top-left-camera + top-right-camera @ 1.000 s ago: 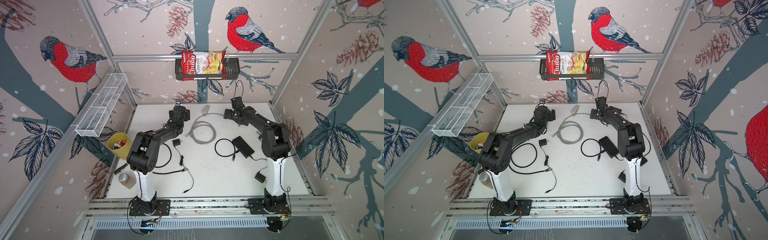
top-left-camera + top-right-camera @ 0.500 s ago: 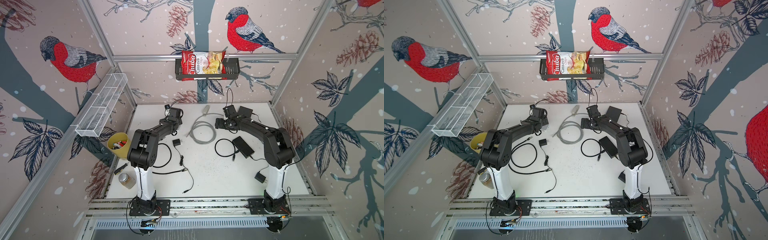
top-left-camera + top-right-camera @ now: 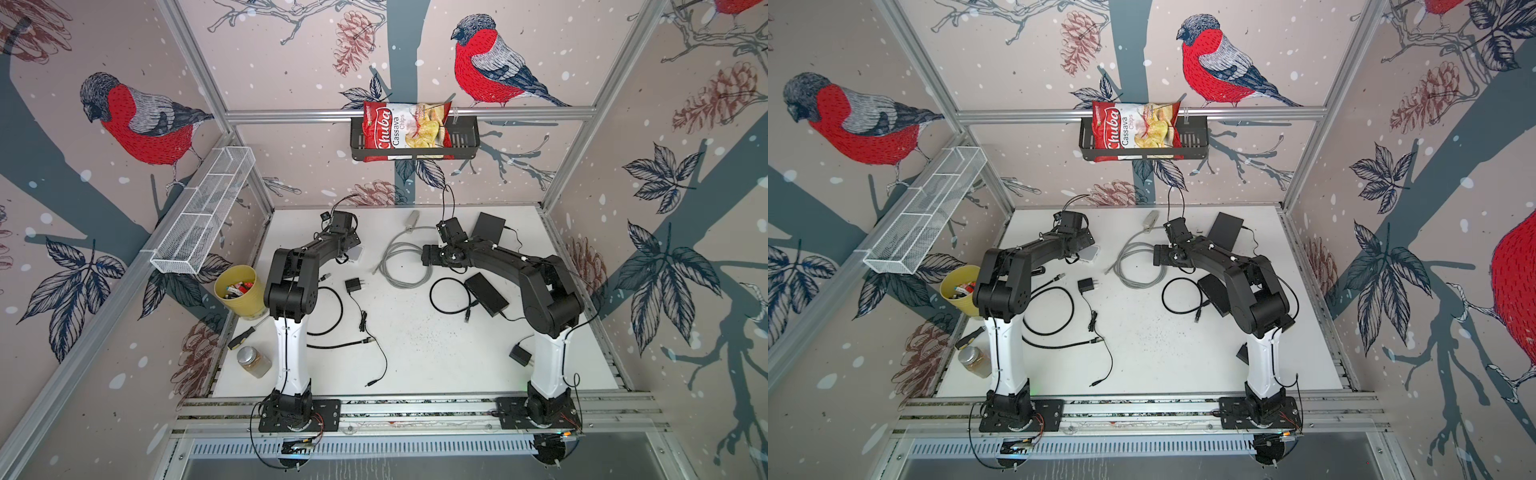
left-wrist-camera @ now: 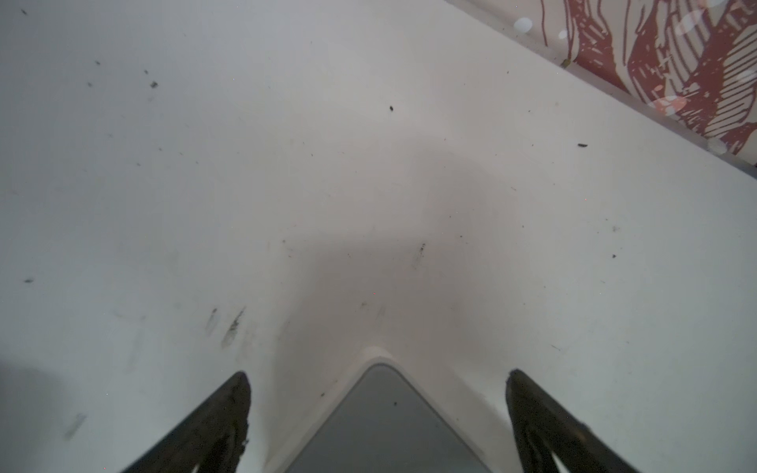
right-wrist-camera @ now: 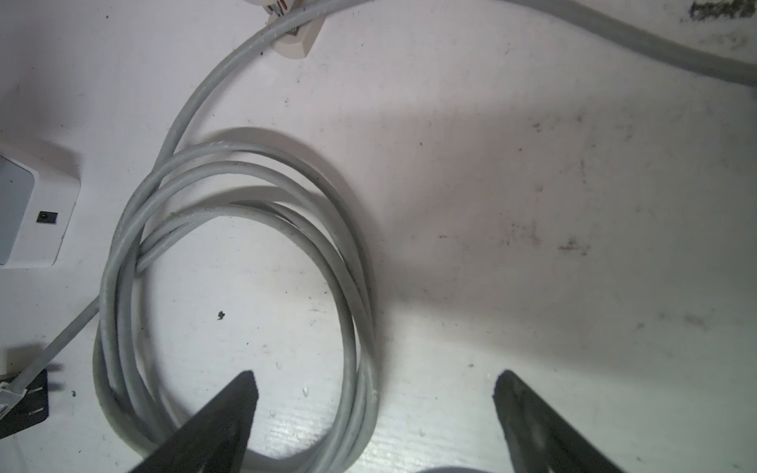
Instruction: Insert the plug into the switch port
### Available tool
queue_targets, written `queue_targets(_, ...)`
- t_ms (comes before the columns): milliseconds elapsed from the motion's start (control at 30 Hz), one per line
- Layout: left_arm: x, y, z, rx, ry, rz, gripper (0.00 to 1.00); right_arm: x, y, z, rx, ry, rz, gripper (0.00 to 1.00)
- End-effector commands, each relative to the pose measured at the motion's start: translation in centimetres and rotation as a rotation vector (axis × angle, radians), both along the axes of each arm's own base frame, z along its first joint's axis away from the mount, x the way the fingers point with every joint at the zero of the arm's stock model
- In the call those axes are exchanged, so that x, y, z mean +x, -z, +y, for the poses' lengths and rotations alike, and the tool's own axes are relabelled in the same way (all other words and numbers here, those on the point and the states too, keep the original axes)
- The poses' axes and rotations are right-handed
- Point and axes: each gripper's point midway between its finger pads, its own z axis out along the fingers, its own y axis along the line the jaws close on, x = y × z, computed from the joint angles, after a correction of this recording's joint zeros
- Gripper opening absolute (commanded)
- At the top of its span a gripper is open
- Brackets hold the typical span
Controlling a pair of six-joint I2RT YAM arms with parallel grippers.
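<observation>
On the far half of the white table (image 3: pixel 415 340), the approach stage: nothing is grasped yet. The left gripper (image 4: pixel 379 379), fingers spread, hangs over the white switch (image 3: pixel 356 254), whose corner lies between its fingertips. Further right, the plug (image 5: pixel 7 396) ending the grey cable (image 3: pixel 403 266) lies loose near the switch, well outside the right gripper (image 5: pixel 377 379), which is likewise spread above the coil. Next move, by my judgement: pinch the switch's corner with the left gripper and shift it right, toward the plug.
</observation>
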Motion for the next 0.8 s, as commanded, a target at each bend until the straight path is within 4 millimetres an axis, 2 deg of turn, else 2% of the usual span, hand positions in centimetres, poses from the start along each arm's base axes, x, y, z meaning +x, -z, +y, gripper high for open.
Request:
queue_targets(0,-1.1,1.0,-0.3,-0.053,-0.08,0.061,0.96,0.0,0.2,0.2,0.005,0.003,0.002,0.92)
queue_targets(200,-1.5,2.1,-0.3,-0.049,-0.127,0.086,0.96,-0.2,0.6,-0.1,-0.005,-0.001,0.005,0.92)
queue_targets(333,-1.8,2.4,-1.2,-0.023,-0.09,0.103,0.96,-0.3,0.8,-0.5,-0.012,0.0,0.007,0.92)
queue_targets(400,-1.6,1.8,-1.8,0.03,-0.024,0.088,0.94,-0.4,0.8,-0.7,-0.01,0.002,0.007,0.92)
queue_targets(467,-1.3,1.3,-3.2,0.07,0.089,0.075,0.85,-0.5,0.8,-0.8,-0.004,0.005,0.008,0.92)
queue_targets(533,-1.4,1.2,-4.3,0.114,0.188,0.088,0.8,-0.5,0.9,-1.0,-0.003,0.005,0.01,0.92)
queue_targets(767,-3.0,1.6,-6.9,0.18,0.465,0.144,0.76,-0.6,0.2,-1.2,0.006,0.002,0.003,0.92)
